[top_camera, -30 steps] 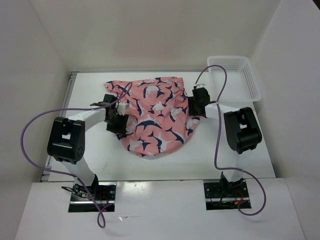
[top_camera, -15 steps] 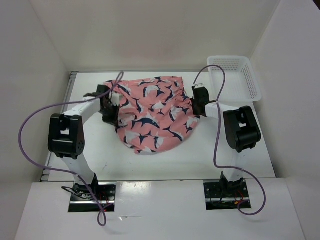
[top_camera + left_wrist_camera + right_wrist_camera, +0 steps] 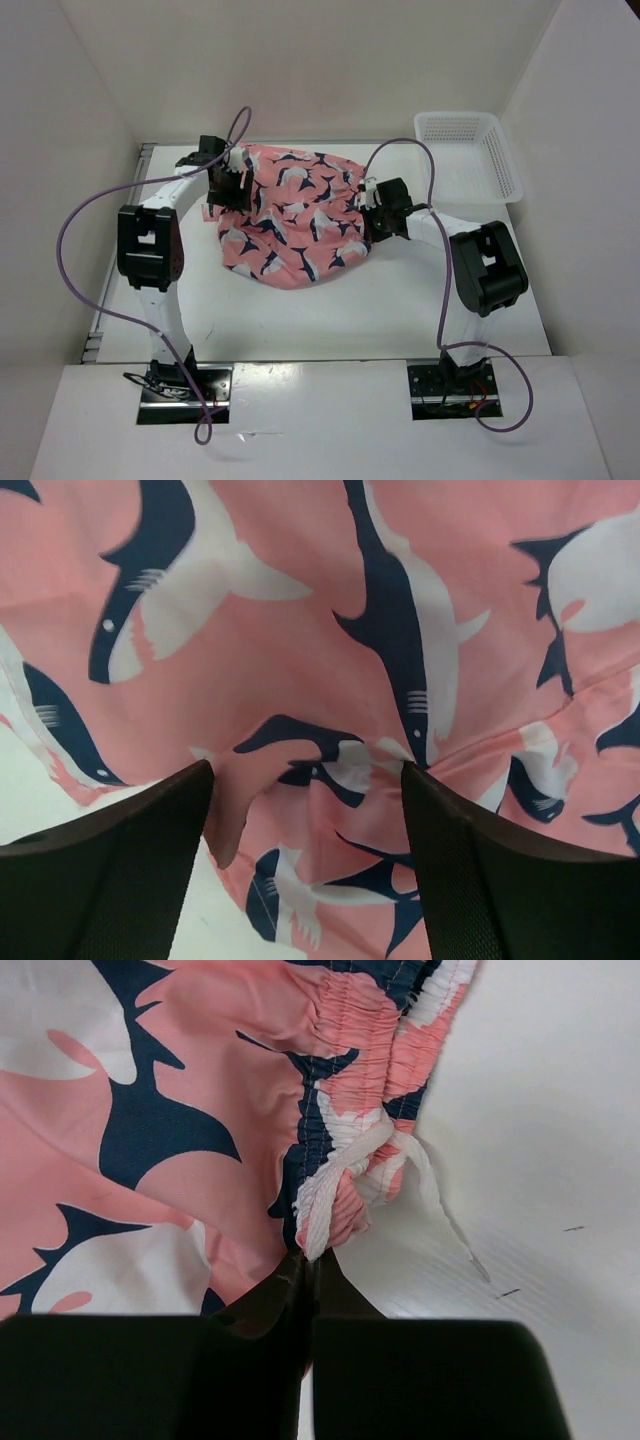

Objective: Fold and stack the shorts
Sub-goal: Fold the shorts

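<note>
The shorts [image 3: 295,215] lie crumpled mid-table, salmon-pink with navy and white shark shapes. My left gripper [image 3: 228,185] sits over their back-left edge. In the left wrist view its jaws [image 3: 305,780] stand wide open, with loose fabric [image 3: 300,630] and a small raised fold between the fingers, nothing pinched. My right gripper [image 3: 372,212] is at the shorts' right side. The right wrist view shows it [image 3: 308,1260] shut on the gathered elastic waistband [image 3: 340,1160], which bunches up from the fingertips, with a white drawstring trailing onto the table.
A white plastic mesh basket [image 3: 470,150] stands at the back right corner. White walls close in the table on the left, back and right. Purple cables loop from both arms over the table.
The left gripper moved toward the back-left corner with the shorts' edge, then opened. The right gripper shut on the waistband and moved left. The shorts shifted back and left.
</note>
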`<act>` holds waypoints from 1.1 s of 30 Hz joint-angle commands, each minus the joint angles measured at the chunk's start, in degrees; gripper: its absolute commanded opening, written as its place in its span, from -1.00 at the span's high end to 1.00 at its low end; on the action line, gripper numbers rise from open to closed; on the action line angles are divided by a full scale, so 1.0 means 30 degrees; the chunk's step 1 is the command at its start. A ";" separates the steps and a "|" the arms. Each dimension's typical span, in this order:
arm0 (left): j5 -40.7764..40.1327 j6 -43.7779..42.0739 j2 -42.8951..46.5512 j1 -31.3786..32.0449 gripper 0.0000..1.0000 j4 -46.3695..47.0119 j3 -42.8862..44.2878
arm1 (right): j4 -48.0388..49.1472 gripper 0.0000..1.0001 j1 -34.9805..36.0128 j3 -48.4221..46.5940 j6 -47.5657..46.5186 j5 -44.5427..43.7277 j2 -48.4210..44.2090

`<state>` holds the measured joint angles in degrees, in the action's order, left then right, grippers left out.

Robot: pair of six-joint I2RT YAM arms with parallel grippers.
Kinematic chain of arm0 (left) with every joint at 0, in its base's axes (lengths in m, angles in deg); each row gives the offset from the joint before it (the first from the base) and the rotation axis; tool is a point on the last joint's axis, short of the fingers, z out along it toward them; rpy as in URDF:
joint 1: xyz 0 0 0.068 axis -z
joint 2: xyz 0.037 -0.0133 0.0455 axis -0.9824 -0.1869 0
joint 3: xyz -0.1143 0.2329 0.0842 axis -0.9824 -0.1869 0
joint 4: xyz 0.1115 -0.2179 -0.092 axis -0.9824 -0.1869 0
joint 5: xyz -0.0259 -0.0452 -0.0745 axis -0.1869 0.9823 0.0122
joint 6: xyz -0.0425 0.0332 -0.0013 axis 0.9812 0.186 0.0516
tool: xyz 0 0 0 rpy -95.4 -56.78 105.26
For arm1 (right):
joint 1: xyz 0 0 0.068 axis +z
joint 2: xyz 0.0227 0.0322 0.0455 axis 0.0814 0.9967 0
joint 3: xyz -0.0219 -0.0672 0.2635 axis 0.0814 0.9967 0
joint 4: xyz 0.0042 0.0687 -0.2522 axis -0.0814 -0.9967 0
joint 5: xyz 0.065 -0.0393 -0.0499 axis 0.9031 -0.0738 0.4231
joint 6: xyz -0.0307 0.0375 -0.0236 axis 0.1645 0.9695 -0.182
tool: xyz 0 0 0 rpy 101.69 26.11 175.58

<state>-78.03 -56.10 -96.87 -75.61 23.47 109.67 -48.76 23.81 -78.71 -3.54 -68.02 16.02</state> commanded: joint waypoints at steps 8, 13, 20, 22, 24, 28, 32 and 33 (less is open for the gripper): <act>-0.2007 -0.0033 0.5529 -0.1323 -0.87 -0.2021 0.0078 | -0.0153 1.00 0.0096 -0.0646 -0.0180 0.0313 -0.0995; -0.1281 -0.0033 0.9105 -0.1526 -0.79 -0.3078 -0.6148 | 0.0023 1.00 0.0096 -0.0470 0.0025 0.0315 -0.0995; 0.2063 -0.0033 0.9843 -0.1528 -0.63 -0.3722 -1.0471 | 0.0023 1.00 0.0096 -0.1027 0.0025 0.0315 -0.0819; 0.2237 -0.0033 0.9580 -0.1528 -0.67 -0.3722 -1.0940 | 0.0023 1.00 0.0096 -0.1027 -0.0149 0.0315 -0.0819; 0.2645 -0.0033 0.8965 -0.1528 -0.74 -0.3111 -1.1175 | 0.0023 1.00 0.0096 -0.1027 -0.0151 0.0315 -0.0819; 0.3525 -0.0033 0.7033 -0.1528 -0.80 -0.2199 -1.0655 | 0.0199 1.00 0.0096 -0.0590 -0.0151 0.0315 -0.0819; 0.4465 -0.0033 0.5072 -0.1528 -0.80 -0.1996 -1.0300 | 0.0199 1.00 0.0096 -0.0588 -0.0151 0.0315 -0.0819; 0.4465 -0.0033 0.4776 -0.1528 -0.76 -0.1994 -1.0298 | 0.0199 1.00 0.0096 -0.0588 -0.0151 0.0315 -0.0993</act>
<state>-68.32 -55.99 -80.35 -80.20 16.28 76.84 -49.44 23.92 -79.47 -3.32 -67.26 16.00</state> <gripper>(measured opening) 0.885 0.015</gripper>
